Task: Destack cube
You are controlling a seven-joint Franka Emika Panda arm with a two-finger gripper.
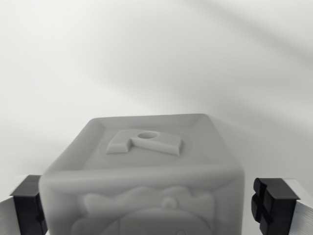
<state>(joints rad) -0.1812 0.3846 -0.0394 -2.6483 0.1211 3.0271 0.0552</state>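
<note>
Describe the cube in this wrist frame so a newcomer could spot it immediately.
Start from the plain white background, then look at the bottom centre, between the two black fingertips. The cube is pale grey, with a raised letter-like shape with a round hole on top and a relief figure on its front.

At the lower corners of the wrist view we see the two fingers of the end effector. Each finger has a pale, silvery metal body, visible at the outer edge, carrying a matte black pad. The pad on the wrist view's right is blocky, with stepped notches cut into its inner face.
</note>
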